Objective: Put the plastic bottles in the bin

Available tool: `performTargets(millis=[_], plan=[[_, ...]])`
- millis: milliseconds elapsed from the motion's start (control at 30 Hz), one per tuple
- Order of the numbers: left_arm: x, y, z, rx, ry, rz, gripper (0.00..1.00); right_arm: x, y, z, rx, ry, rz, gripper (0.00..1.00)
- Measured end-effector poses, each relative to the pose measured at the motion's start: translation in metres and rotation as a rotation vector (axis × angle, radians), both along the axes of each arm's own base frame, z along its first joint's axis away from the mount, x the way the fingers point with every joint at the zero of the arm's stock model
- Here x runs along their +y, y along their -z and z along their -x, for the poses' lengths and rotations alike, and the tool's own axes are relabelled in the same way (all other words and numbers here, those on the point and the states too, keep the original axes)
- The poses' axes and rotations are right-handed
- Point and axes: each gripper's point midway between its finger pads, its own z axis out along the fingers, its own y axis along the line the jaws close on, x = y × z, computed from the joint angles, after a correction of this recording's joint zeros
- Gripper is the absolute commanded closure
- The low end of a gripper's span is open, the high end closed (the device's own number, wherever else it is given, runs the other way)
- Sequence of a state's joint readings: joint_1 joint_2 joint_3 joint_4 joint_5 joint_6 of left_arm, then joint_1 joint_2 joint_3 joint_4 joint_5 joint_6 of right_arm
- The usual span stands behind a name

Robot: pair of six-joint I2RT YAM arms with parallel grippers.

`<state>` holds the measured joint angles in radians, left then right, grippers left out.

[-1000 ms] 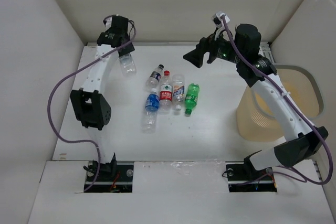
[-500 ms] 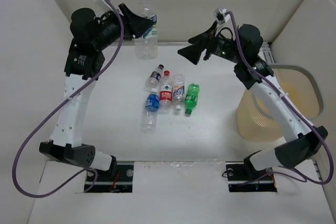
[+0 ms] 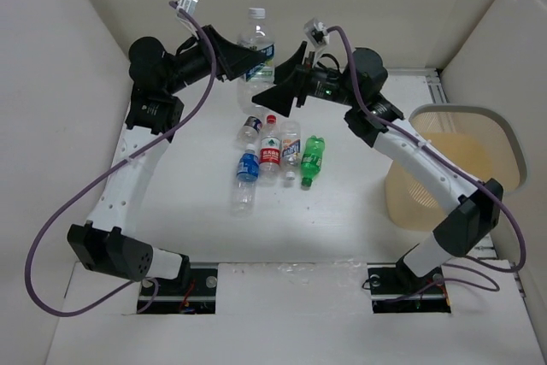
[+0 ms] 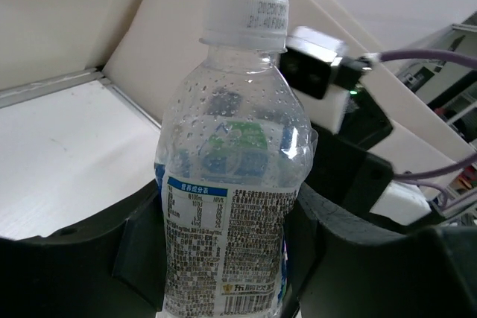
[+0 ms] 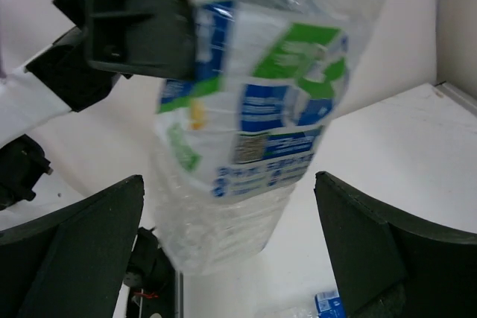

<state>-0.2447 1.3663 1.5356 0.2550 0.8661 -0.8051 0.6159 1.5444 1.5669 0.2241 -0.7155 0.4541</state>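
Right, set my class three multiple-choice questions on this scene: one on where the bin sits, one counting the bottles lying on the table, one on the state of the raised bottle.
1. Where is the tall translucent tan plastic bin?
A. far right of the overhead view
B. between the arm bases
C. far left corner

2. How many small plastic bottles lie on the white table?
A. three
B. five
C. seven

3. The clear white-capped bottle is
A. inside the bin
B. flat on the table
C. upright in the left gripper

Answers:
1 A, its grey rim shows at the right side.
2 B, five lie clustered mid-table.
3 C, the gripper clamps its labelled body, cap up.
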Motion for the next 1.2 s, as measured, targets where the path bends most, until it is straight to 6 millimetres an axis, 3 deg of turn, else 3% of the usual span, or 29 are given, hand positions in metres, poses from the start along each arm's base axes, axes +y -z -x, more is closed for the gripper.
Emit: performTargets(millis=[100,167,267,367,433,467,500,533,667,767,867,933,1000,1067,1200], plan=[[-0.003,-0.007,0.006,-0.04,0.029,0.011,1.0,0.012,0.012,-0.004,0.034,-0.02,0.006,0.0],[-0.002,-0.01,0.007,-0.047,0.031,0.019,1.0,0.016,0.01,-0.002,0.034,-0.028,0.001,0.07],[-0.004,-0.015,0.011,-0.076,0.048,0.029,0.99,0.02,0.003,0.003,0.035,-0.051,-0.015,0.49],[-0.003,-0.017,0.012,-0.1,0.047,0.037,0.92,0.021,0.0,0.004,0.039,-0.068,-0.025,0.75],[-0.002,-0.015,0.011,-0.1,0.046,0.04,0.61,0.021,0.001,0.004,0.049,-0.073,-0.026,1.0],[-0.002,-0.015,0.011,-0.1,0.046,0.042,0.43,0.021,0.001,0.004,0.05,-0.073,-0.026,1.0],[-0.003,-0.015,0.01,-0.101,0.046,0.043,0.16,0.021,0.001,0.004,0.051,-0.073,-0.026,1.0],[-0.003,-0.016,0.009,-0.103,0.044,0.046,0.0,0.02,0.001,0.002,0.052,-0.064,-0.028,1.0],[-0.009,-0.015,0.0,-0.064,0.024,0.039,0.0,0.0,0.009,-0.008,0.075,0.018,-0.011,1.0],[-0.002,-0.021,-0.018,-0.051,-0.051,0.03,0.0,-0.054,0.023,-0.027,0.109,0.212,0.03,1.0],[0.021,-0.024,-0.037,-0.036,-0.151,0.032,0.0,-0.138,0.026,-0.042,0.128,0.481,0.058,1.0],[0.038,-0.022,-0.05,-0.019,-0.221,0.031,0.0,-0.2,0.021,-0.042,0.14,0.69,0.065,1.0],[0.054,-0.012,-0.064,0.017,-0.303,0.015,0.0,-0.255,0.011,-0.032,0.137,0.913,0.057,1.0],[0.061,0.003,-0.074,0.056,-0.359,-0.006,0.0,-0.298,0.006,-0.012,0.153,1.105,0.045,1.0],[0.068,0.062,-0.075,0.184,-0.416,-0.064,0.0,-0.372,0.021,0.026,0.259,1.471,0.014,0.98]])
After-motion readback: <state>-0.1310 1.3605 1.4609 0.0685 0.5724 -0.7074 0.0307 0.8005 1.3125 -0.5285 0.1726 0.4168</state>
